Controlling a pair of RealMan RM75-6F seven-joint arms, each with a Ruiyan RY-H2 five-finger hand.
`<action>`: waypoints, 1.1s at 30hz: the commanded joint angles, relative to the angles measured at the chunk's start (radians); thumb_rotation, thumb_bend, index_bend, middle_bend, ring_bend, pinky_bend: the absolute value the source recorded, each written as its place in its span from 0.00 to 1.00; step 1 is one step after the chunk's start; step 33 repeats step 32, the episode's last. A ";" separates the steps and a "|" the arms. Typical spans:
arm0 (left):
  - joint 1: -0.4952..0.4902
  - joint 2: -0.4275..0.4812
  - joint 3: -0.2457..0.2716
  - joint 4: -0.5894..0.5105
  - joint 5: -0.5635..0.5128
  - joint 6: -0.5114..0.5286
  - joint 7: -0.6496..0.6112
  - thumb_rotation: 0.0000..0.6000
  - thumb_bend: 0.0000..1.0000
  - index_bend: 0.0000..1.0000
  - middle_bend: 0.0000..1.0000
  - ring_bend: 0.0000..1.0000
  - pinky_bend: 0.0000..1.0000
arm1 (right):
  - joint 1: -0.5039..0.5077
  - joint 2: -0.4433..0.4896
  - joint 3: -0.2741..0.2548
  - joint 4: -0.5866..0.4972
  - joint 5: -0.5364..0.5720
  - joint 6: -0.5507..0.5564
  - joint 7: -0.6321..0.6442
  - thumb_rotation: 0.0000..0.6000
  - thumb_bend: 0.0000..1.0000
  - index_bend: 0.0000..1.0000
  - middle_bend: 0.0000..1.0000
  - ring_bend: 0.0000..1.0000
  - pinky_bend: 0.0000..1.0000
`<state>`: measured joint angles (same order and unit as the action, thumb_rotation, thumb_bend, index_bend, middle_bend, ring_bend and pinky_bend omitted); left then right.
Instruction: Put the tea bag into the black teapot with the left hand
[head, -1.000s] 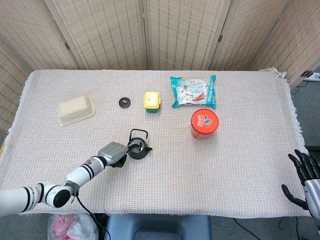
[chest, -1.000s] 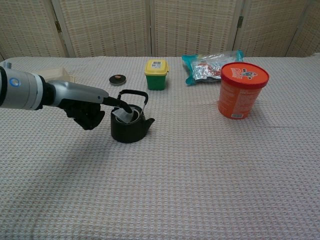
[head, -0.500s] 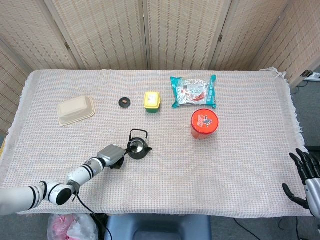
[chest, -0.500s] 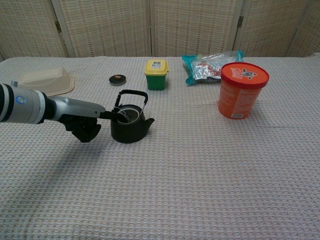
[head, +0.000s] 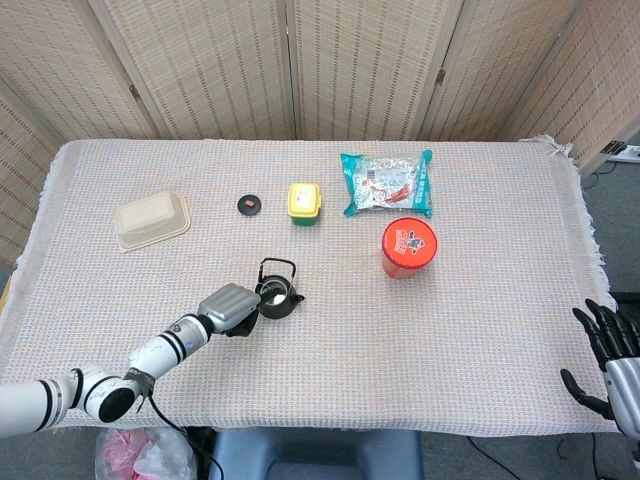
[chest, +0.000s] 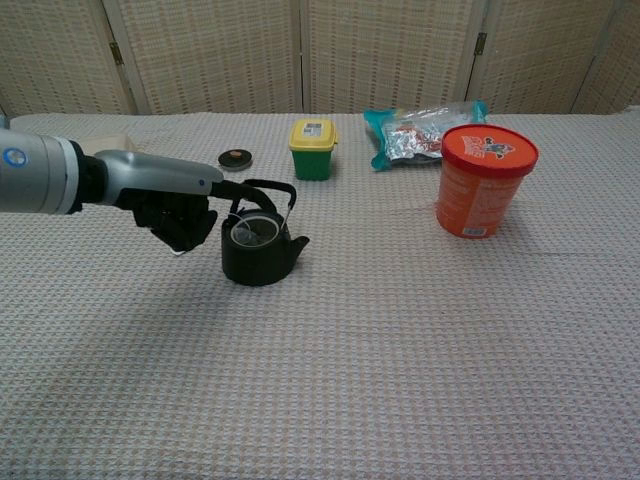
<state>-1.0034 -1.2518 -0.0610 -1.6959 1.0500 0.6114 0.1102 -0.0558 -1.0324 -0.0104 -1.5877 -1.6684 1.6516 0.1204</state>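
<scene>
The black teapot (head: 275, 298) (chest: 258, 245) stands upright near the table's middle-left, its handle raised. A pale tea bag (chest: 254, 230) lies inside its open mouth. My left hand (head: 232, 306) (chest: 178, 215) hovers just left of the pot. One dark finger reaches out over the rim by the handle while the others are tucked under, and nothing shows in its grasp. My right hand (head: 605, 360) hangs off the table's right edge with its fingers apart, holding nothing.
The small black teapot lid (head: 249, 204) (chest: 236, 158) lies behind the pot. A yellow-lidded green box (head: 305, 200), an orange tub (head: 409, 247) and a teal snack bag (head: 387, 183) stand further back right. A beige clamshell box (head: 152, 220) sits at the far left.
A second ago my left hand pinched the tea bag over the pot's mouth. It lowered the bag in, and now the hand has risen slightly with the bag left inside.
</scene>
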 joint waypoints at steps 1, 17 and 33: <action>0.039 0.098 -0.014 -0.123 0.017 0.103 0.033 1.00 1.00 0.00 1.00 1.00 1.00 | -0.005 0.000 -0.004 0.004 -0.010 0.011 0.005 1.00 0.26 0.00 0.00 0.00 0.00; 0.708 0.276 0.232 -0.048 0.547 0.950 -0.118 1.00 0.20 0.00 0.14 0.20 0.54 | -0.002 -0.006 -0.011 0.010 -0.031 0.010 -0.015 1.00 0.26 0.00 0.00 0.00 0.00; 0.943 0.061 0.203 0.220 0.565 1.154 -0.124 1.00 0.12 0.00 0.00 0.00 0.18 | 0.036 -0.020 -0.010 -0.026 0.007 -0.088 -0.100 1.00 0.26 0.00 0.00 0.00 0.00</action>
